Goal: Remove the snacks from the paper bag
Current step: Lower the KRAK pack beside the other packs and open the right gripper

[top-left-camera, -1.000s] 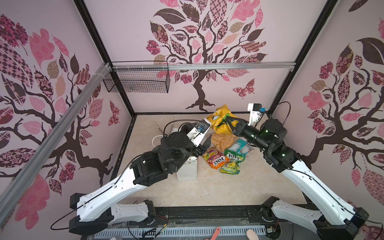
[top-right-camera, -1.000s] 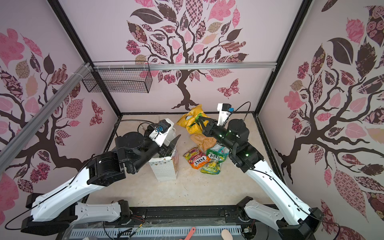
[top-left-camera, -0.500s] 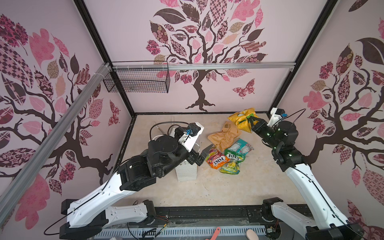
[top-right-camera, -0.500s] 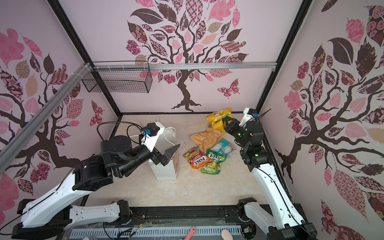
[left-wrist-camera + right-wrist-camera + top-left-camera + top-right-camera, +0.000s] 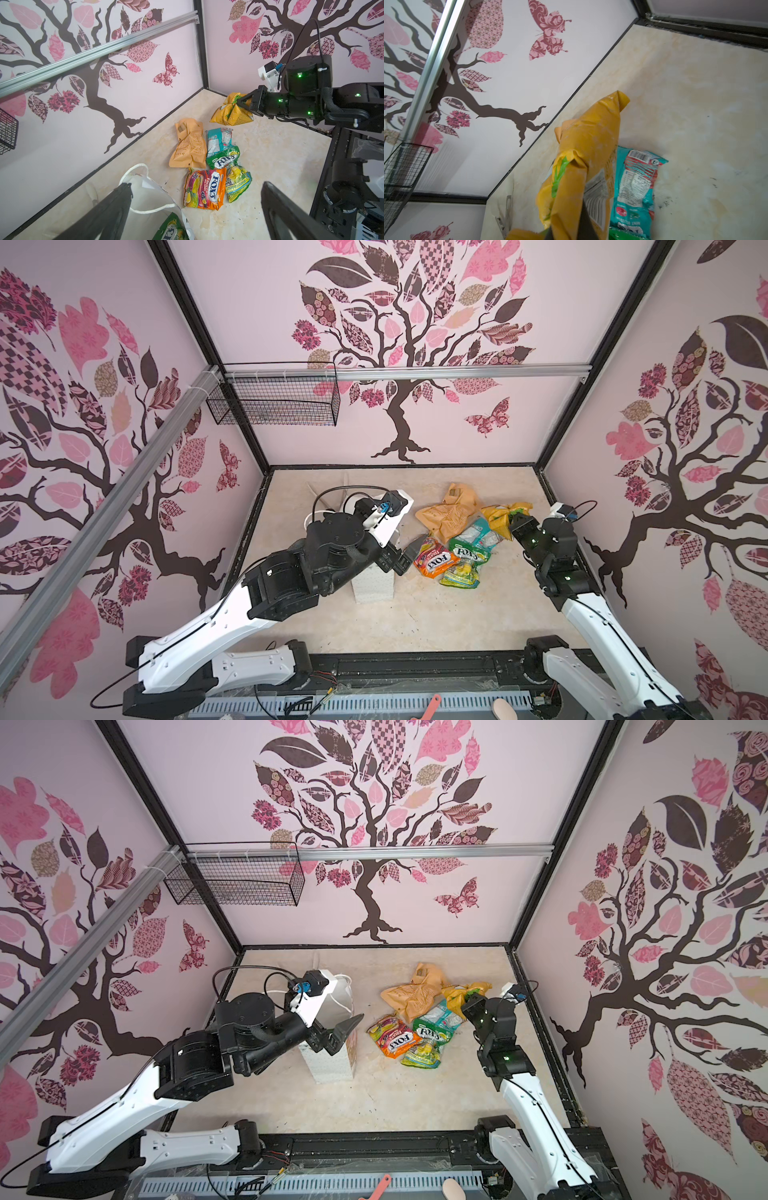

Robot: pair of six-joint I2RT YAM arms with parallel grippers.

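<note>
The white paper bag (image 5: 372, 587) (image 5: 330, 1067) stands upright left of centre. Its mouth and cord handle (image 5: 145, 207) show in the left wrist view, with a green FOX'S packet (image 5: 171, 229) inside. My left gripper (image 5: 405, 553) (image 5: 338, 1033) (image 5: 196, 187) hangs open over the bag's mouth, holding nothing. On the floor to the right lie several snacks: a tan one (image 5: 446, 514) (image 5: 189, 145), a teal one (image 5: 478, 533) (image 5: 635, 182), an orange-red FOX'S (image 5: 392, 1038) (image 5: 205, 189) and a green-yellow FOX'S (image 5: 463, 570) (image 5: 236, 182). My right gripper (image 5: 514, 522) (image 5: 468, 1004) (image 5: 239, 101) (image 5: 583, 228) is shut on a yellow-orange packet (image 5: 498, 514) (image 5: 587, 145), low beside the teal one.
A black wire basket (image 5: 274, 402) (image 5: 237, 880) hangs on the back wall at the left. The right wall stands close behind the right arm. A black rail (image 5: 415, 668) runs along the front edge, with a pink tool (image 5: 430, 707) below it.
My right gripper has carried the yellow-orange packet to the right and down beside the pile. My left gripper has opened wide.
</note>
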